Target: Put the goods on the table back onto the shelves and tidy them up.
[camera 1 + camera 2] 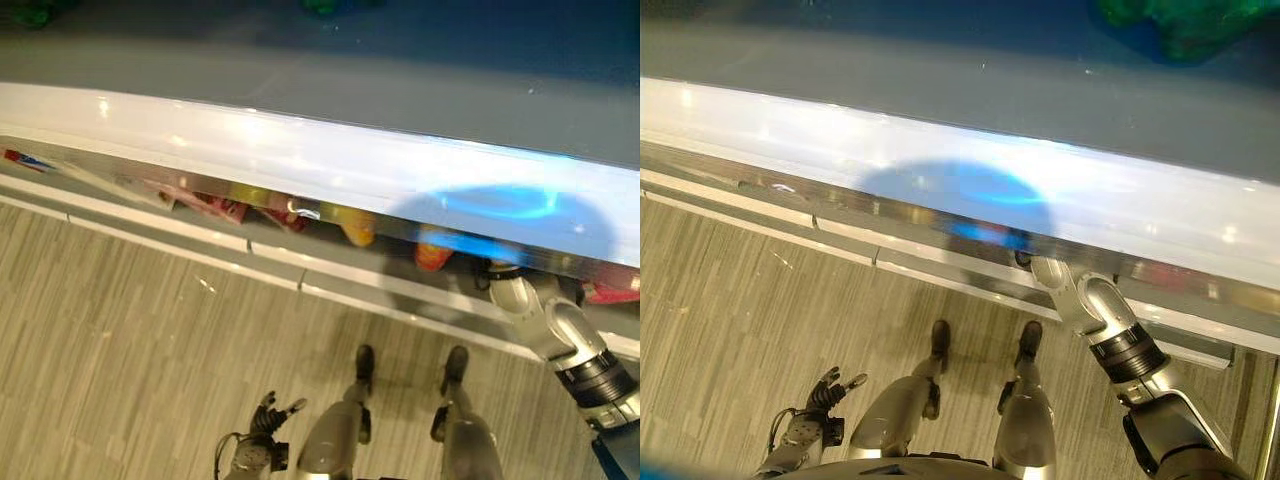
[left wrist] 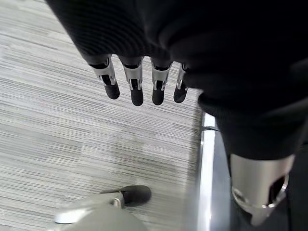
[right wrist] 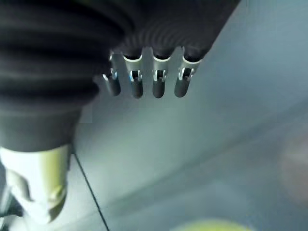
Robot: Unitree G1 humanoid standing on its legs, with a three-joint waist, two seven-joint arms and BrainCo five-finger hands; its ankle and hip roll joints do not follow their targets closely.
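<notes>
Goods stand on a low shelf under the white shelf edge (image 1: 300, 150): red packets (image 1: 215, 207), a yellow bottle (image 1: 358, 228), an orange bottle (image 1: 432, 255) and another red packet (image 1: 610, 292) at the far right. My right arm (image 1: 545, 320) reaches in under that edge beside the orange bottle, and the edge hides the hand from above. In the right wrist view my right hand (image 3: 159, 86) has relaxed fingers over a grey shelf surface and holds nothing. My left hand (image 1: 262, 420) hangs low at the lower left, open and empty, its fingers (image 2: 137, 89) above the floor.
A green item (image 1: 1185, 25) lies on the dark upper shelf at the back right. A small red and blue item (image 1: 25, 160) sits at the far left under the edge. A pale base rail (image 1: 270, 260) runs along the foot of the shelving, with striped floor (image 1: 120, 330) before it.
</notes>
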